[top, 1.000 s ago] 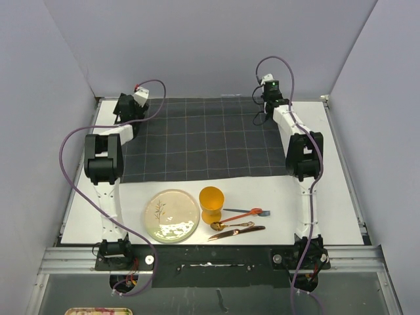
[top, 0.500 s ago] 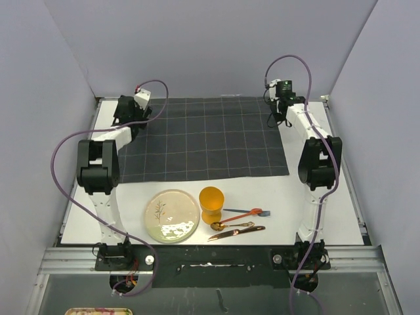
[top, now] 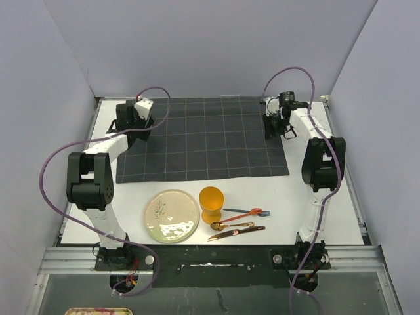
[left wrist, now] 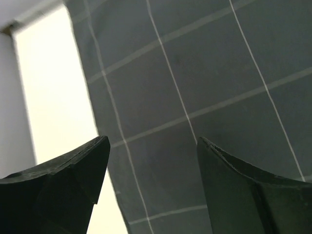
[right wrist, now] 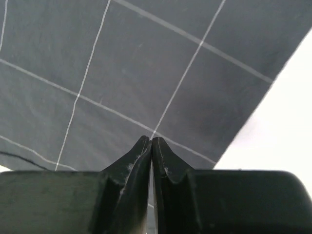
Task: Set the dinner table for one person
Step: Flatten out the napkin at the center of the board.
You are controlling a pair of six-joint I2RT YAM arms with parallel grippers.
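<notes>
Over the far cloth corners | left gripper spread wide (empty) | right gripper pinched closed, possibly nipping it, can't tell

Plain pale grey-lilac walls enclose three sides, evenly lit.

A dark grid cloth lies flat; a pale plate sits just off its near edge, left of centre, an orange cup off its centre, and fork, spoon and knife rightward, each farther from the cloth
</notes>
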